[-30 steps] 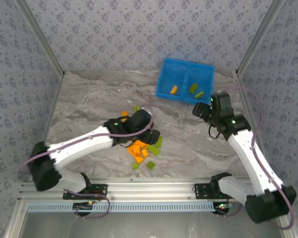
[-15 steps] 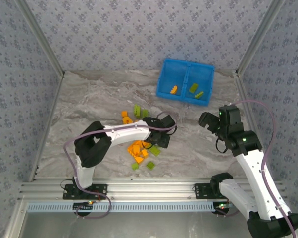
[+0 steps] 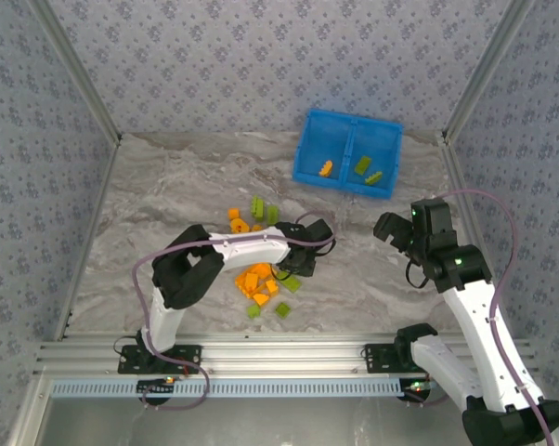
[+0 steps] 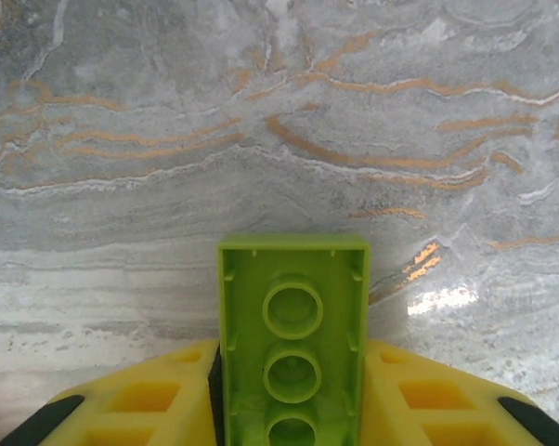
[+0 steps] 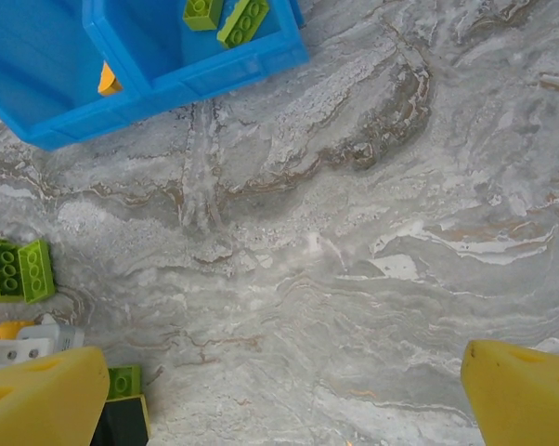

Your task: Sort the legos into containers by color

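Top view: left hand (image 3: pixel 302 262) sits low over the marbled grey surface (image 3: pixel 168 204), at the right edge of the loose brick pile in the lower centre of the frame.

Left wrist view: a lime green brick (image 4: pixel 292 325) is clamped between the two yellow fingers (image 4: pixel 163 395), hollow underside with its round tubes facing the camera. Both fingers touch its long sides. The free end of the brick points to the top of the frame, with bare surface behind it. Whether it is lifted clear of the surface, I cannot tell.

Right hand (image 3: pixel 387 228) is at the right of the frame, below the blue bin (image 3: pixel 326 137) and apart from it. In the right wrist view its fingers stand spread wide at the two lower corners, with nothing between them but bare surface.

The bin is at the upper right of the top view. Its frame-left compartment holds one orange brick (image 3: pixel 326 168); its frame-right compartment holds two lime bricks (image 3: pixel 363 165).

Still loose on the surface:
- a cluster of orange bricks (image 3: pixel 256 282) just left of the left hand
- green bricks (image 3: pixel 283 309) along the cluster's lower edge
- a small mixed group (image 3: pixel 257 205) above it
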Robot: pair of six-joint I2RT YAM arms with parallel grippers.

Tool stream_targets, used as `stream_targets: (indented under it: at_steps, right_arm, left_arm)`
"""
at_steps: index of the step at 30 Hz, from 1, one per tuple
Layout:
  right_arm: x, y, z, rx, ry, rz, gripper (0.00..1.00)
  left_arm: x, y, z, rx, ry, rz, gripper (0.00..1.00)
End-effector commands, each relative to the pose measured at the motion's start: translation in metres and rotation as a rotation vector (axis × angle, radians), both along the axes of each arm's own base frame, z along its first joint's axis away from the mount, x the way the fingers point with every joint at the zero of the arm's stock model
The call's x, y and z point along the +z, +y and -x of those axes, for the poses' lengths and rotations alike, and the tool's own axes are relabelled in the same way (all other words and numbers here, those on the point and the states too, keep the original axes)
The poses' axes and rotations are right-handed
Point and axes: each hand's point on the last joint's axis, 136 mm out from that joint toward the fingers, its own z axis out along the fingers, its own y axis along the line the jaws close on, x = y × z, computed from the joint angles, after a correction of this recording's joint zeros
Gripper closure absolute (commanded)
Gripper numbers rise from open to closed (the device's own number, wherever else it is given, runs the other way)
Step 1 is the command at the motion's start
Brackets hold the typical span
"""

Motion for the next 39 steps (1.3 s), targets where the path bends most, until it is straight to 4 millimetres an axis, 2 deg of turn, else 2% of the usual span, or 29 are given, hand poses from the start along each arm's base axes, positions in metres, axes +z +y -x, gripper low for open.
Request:
stream_targets:
  at_steps: [1,4,7,10,15,19,23,29,32,35,37,39]
  right_arm:
    - [0.011,-0.001,0.006,-0.015,-0.016,-0.026,0.00]
    - [0.022,-0.001,0.010,-0.025,-0.040,-0.052,0.00]
    - [0.030,-0.002,0.016,-0.046,-0.073,-0.080,0.00]
    - [0.037,-0.003,0.021,-0.059,-0.107,-0.102,0.00]
    - [0.045,-0.005,0.030,-0.064,-0.124,-0.117,0.00]
    - [0.043,-0.006,0.037,-0.069,-0.116,-0.123,0.00]
    - [0.038,-0.006,0.041,-0.070,-0.107,-0.128,0.00]
    - [0.036,-0.002,0.047,-0.043,-0.081,-0.136,0.00]
    - [0.039,-0.003,0.052,-0.040,-0.077,-0.128,0.00]
    - [0.042,-0.004,0.057,-0.037,-0.083,-0.130,0.00]
    - [0.044,-0.004,0.059,-0.031,-0.093,-0.133,0.00]
    - [0.045,-0.004,0.060,-0.031,-0.094,-0.134,0.00]
  left_arm:
    - [0.053,-0.030,-0.012,-0.036,-0.066,0.124,0.66]
    - [0.106,-0.062,-0.031,-0.084,-0.155,0.226,0.67]
    - [0.145,-0.094,-0.053,-0.128,-0.252,0.292,0.68]
    - [0.174,-0.120,-0.083,-0.152,-0.383,0.317,0.71]
    - [0.186,-0.154,-0.140,-0.159,-0.498,0.357,0.72]
    - [0.182,-0.177,-0.180,-0.179,-0.566,0.426,0.72]
    - [0.175,-0.199,-0.198,-0.228,-0.636,0.508,0.72]
    - [0.186,-0.223,-0.213,-0.292,-0.803,0.585,0.72]
    - [0.195,-0.228,-0.221,-0.293,-0.897,0.598,0.71]
    - [0.207,-0.219,-0.238,-0.223,-1.001,0.572,0.60]
    - [0.214,-0.214,-0.245,-0.196,-1.035,0.587,0.48]
    - [0.220,-0.208,-0.252,-0.163,-1.045,0.605,0.45]
